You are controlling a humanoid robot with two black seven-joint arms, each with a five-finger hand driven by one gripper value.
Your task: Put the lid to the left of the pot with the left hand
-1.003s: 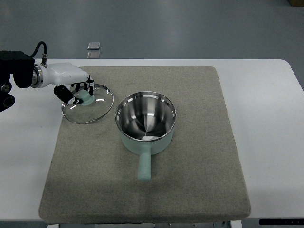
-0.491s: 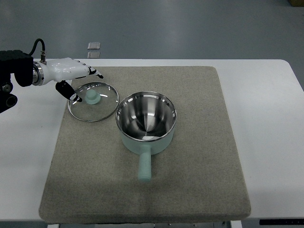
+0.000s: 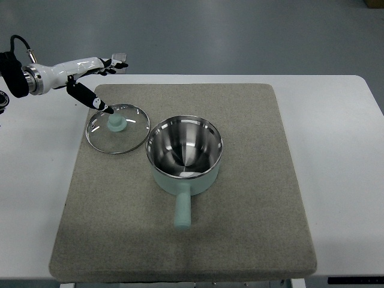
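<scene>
**Lid released, left hand pulling away**

Since the earlier frames the left hand has let go of the knob and lifted up and back toward the far-left corner; a second ago it was curled over the knob, and the lid has stayed in place since then.

Tabletop, white, carries everything; its bare part lies well right of the hand. Grey mat covers most of it, spreading below and right of the hand. Pot, steel inside, mint outside, sits below-right of the hand, its handle pointing toward the near edge, open and uncovered. Lid, glass with a metal rim, lies flat on the mat just below the hand, left of the pot, rim near the pot's rim; touching or not, cannot tell. Mint knob is upright at the lid's centre.

Hand state: fingers spread and extended, holding nothing. A dark thumb tip points down over the lid near its knob; looks clear of the glass, contact uncertain.

Step judged: placement done, retreat in hand. Next move calls only for the arm to clear away left without catching the lid rim. Right hand not in view.
</scene>
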